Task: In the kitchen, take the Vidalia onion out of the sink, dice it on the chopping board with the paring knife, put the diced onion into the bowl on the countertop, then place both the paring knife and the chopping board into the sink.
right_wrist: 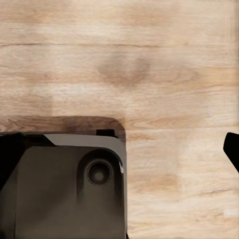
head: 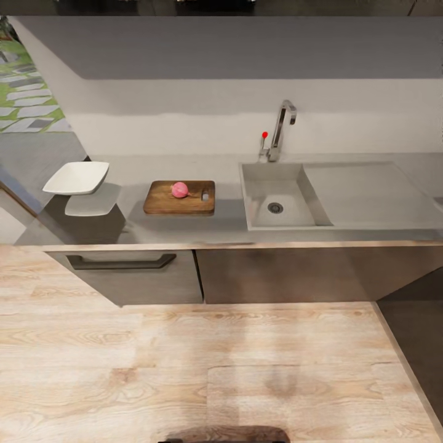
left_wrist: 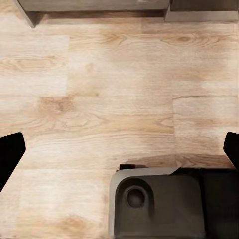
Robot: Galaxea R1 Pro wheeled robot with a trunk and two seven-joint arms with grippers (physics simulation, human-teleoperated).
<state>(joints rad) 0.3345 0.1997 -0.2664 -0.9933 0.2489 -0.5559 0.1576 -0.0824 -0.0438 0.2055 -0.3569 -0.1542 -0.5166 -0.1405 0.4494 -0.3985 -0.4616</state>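
The pinkish Vidalia onion [head: 179, 189] sits whole on the brown chopping board [head: 161, 200], which lies on the grey countertop [head: 184, 231] left of the sink [head: 258, 175]. The sink basin holds nothing. A white square bowl [head: 77, 177] stands at the countertop's left end. I cannot make out the paring knife. In the wrist views both grippers hang low over the wood floor, far from the counter. My left gripper [left_wrist: 119, 149] is open, its dark fingertips [left_wrist: 10, 154] at the picture's edges. My right gripper [right_wrist: 119, 154] is open too.
A chrome tap [head: 282, 126] with a red-knobbed lever rises behind the sink, and a flat drainboard [head: 369, 191] lies to its right. Dark cabinets with a long handle [head: 120, 263] front the counter. Light wood floor [head: 215, 369] lies between me and the cabinets. My grey base [left_wrist: 159, 204] is below both wrists.
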